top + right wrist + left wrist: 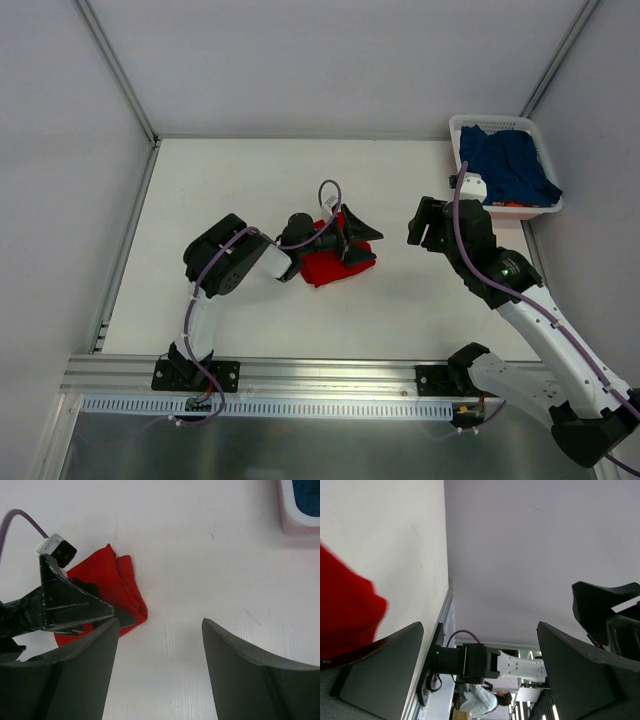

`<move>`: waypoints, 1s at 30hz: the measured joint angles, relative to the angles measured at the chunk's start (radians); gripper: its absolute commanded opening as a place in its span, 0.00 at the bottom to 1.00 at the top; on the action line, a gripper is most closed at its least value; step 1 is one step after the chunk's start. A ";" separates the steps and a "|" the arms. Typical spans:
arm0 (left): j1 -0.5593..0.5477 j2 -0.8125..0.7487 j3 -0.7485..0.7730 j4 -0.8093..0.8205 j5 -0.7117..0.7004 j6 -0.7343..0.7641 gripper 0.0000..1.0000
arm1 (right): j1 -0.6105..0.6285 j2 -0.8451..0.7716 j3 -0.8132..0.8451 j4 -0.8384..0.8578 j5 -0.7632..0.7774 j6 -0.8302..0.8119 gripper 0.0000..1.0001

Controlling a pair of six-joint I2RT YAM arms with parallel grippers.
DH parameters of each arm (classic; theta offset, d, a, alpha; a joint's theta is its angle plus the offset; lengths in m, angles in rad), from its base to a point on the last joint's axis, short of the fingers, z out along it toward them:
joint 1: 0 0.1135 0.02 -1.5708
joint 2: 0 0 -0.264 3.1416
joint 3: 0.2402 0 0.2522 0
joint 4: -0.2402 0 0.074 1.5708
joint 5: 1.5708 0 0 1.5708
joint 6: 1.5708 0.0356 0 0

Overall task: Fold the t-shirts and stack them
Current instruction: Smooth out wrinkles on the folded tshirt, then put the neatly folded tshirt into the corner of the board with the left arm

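we see the left hand [362, 245] spread wide at the red t-shirt [325, 267]; the right hand [159, 627] gapes empty nearby.

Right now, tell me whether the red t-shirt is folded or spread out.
Folded, loosely: the red t-shirt is a small compact bundle on the table, doubled layers showing along its edge.

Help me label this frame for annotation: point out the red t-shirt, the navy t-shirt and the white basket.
red t-shirt [326, 268], top view, near edge of the crumpled bundle.
navy t-shirt [505, 165], top view, middle of the cloth.
white basket [495, 121], top view, far rim.
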 measured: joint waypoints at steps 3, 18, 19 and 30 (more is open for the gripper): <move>0.000 -0.072 0.021 -0.089 0.021 0.043 0.99 | 0.000 0.000 0.000 0.000 0.000 0.000 0.70; -0.002 -0.829 -0.224 -0.904 -0.385 0.421 0.99 | 0.000 0.000 0.000 0.001 -0.020 0.000 0.70; -0.002 -0.863 -0.238 -0.962 -0.431 0.429 0.99 | 0.000 -0.002 -0.001 0.001 -0.026 0.001 0.70; -0.002 -0.821 -0.285 -1.268 -0.749 0.468 0.99 | 0.000 -0.032 -0.019 0.006 -0.072 0.002 0.71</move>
